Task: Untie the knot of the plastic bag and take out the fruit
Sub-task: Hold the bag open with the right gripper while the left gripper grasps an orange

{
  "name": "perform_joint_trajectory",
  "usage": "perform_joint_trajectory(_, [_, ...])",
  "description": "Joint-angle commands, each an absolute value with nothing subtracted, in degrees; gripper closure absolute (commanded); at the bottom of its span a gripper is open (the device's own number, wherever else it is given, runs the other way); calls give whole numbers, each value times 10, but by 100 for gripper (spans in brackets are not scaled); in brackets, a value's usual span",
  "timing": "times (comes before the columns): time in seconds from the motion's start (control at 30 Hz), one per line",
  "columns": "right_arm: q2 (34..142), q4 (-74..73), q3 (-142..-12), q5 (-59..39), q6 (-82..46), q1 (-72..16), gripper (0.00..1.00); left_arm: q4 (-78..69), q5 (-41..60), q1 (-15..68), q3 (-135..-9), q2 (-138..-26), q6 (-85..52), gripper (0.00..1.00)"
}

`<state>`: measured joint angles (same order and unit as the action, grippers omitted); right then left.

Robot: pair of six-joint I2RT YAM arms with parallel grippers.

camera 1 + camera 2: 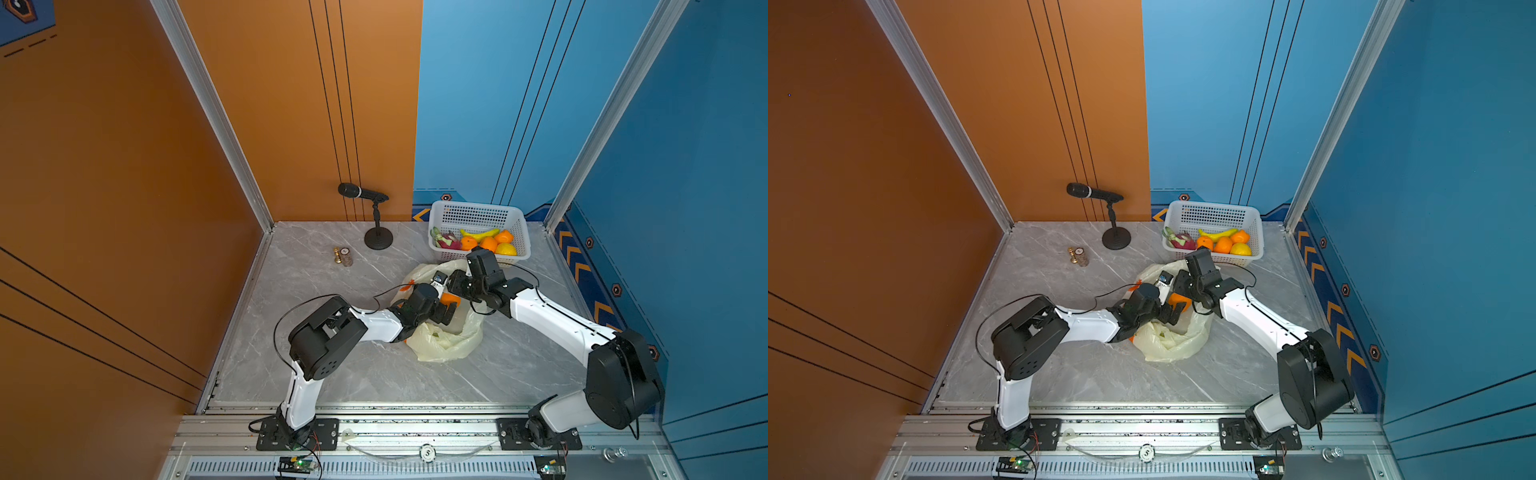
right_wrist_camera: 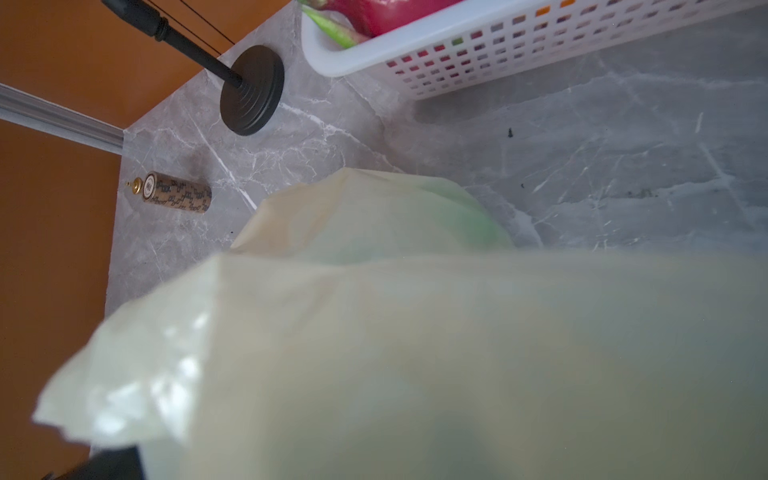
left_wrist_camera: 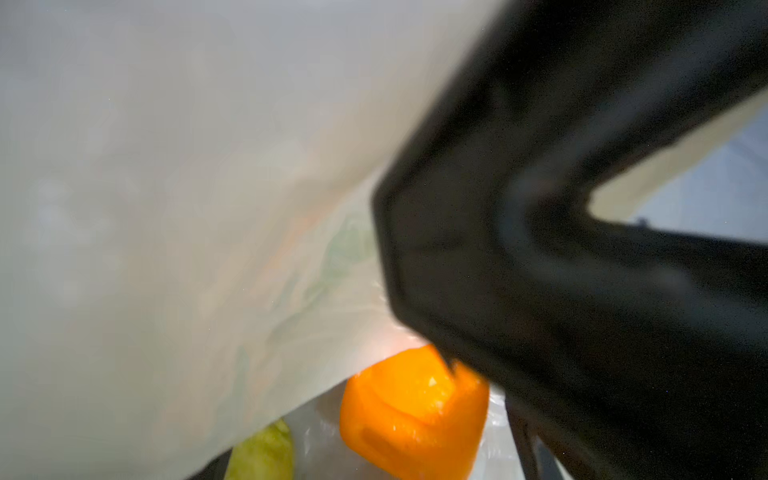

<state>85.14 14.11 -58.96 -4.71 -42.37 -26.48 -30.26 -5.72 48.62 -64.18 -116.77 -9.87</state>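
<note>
We find the plastic bag (image 1: 440, 343) crumpled near the basket (image 1: 478, 216), an orange (image 3: 399, 419) amid its folds; the left gripper (image 1: 448, 312) stands wide open; how wide the right gripper (image 1: 455, 283) stands, we cannot tell; the brown cylinder's (image 2: 178, 194) print is illegible.
</note>
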Motion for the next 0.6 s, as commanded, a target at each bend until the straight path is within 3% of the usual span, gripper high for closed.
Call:
perform_joint_trajectory(0.0, [847, 91, -591, -115, -441, -276, 58, -256, 41, 488, -683, -1216, -61, 3])
perform_joint_trajectory(0.17, [834, 88, -577, -130, -460, -259, 52, -216, 41, 479, -721, -1254, -60, 8])
perform_joint_trajectory(0.3, [796, 95, -564, -134, -473, -240, 39, -216, 52, 479, -730, -1274, -60, 27])
perform_joint_trajectory(0.57, [732, 137, -548, -121, -451, -208, 32, -248, 80, 483, -714, -1255, -67, 47])
